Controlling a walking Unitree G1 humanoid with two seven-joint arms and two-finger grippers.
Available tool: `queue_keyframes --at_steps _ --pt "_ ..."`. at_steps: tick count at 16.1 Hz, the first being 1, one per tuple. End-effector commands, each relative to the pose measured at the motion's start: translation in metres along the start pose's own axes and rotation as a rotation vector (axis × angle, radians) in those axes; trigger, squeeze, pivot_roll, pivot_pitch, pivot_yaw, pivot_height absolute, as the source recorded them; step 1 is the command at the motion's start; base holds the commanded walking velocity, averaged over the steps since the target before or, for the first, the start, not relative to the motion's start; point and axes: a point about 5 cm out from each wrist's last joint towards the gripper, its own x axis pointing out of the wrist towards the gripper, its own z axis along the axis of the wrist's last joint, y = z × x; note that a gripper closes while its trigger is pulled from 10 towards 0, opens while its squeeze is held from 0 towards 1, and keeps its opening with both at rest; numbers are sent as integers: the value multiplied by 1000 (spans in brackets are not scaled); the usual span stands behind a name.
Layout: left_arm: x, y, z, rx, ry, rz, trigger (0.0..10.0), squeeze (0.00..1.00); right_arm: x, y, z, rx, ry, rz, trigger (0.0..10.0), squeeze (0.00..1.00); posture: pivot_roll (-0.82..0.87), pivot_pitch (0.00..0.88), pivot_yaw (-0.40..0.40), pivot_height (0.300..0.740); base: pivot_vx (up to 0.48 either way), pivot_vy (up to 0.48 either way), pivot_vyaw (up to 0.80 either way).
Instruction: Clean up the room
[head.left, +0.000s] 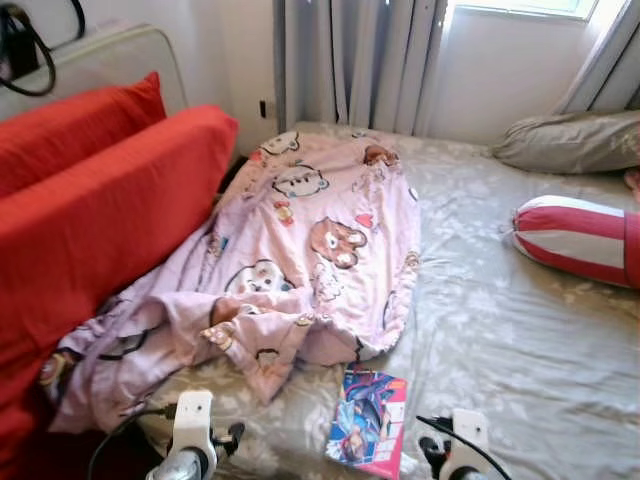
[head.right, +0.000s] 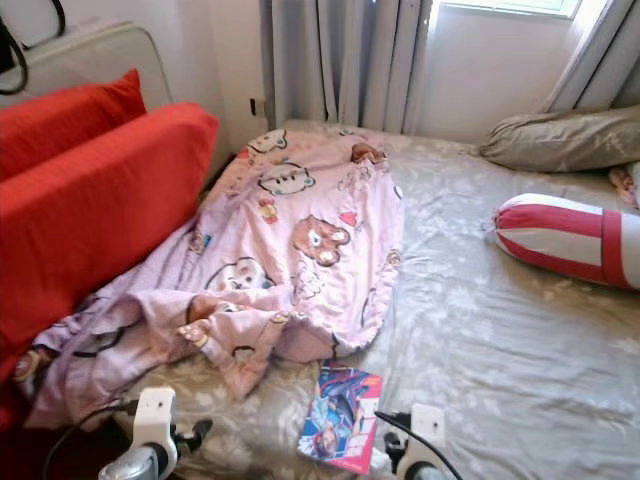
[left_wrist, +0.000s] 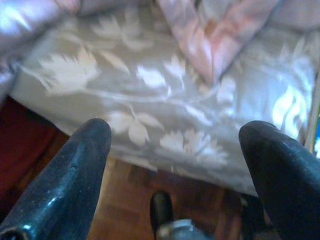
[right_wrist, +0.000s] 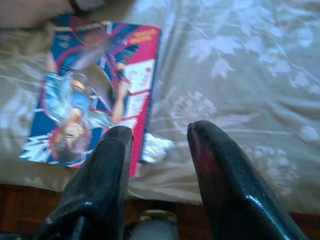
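A pink cartoon-print blanket (head.left: 310, 230) lies crumpled across the left half of the bed, one corner trailing toward the front edge. A colourful book (head.left: 368, 418) with a pink border rests flat on the sheet near that edge. My right gripper (right_wrist: 160, 132) is open and holds nothing. It hovers just off the bed's front edge, beside the book (right_wrist: 95, 95). My left gripper (left_wrist: 175, 135) is open wide, low in front of the mattress edge, with the blanket's corner (left_wrist: 215, 35) lying beyond it.
Two red cushions (head.left: 100, 210) lean against the bed's left side. A red-and-white striped bolster (head.left: 575, 240) and a grey pillow (head.left: 570, 142) lie at the right. The leaf-patterned grey sheet (head.left: 520, 340) is bare on the right half. Wooden floor (left_wrist: 130, 195) shows below the mattress.
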Motion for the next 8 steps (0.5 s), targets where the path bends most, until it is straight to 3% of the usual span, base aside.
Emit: queue_keyframes --at_steps 1,3,5,8 --pt "2 0 9 -18 -41 0 10000 0 1 -3 10 0 -39 -8 10000 0 15 0 -29 740 0 0 0" --pt "7 -3 52 -54 -240 -16 10000 0 5 5 45 -15 -204 41 10000 0 9 0 -25 740 0 0 0" --pt "7 -9 87 -40 -399 -66 10000 0 4 13 79 -34 -374 81 10000 0 -2 0 -19 740 0 0 0" --pt "2 -7 103 -42 -508 -63 10000 0 -3 19 106 -53 -551 102 10000 0 -21 0 -9 740 0 0 0"
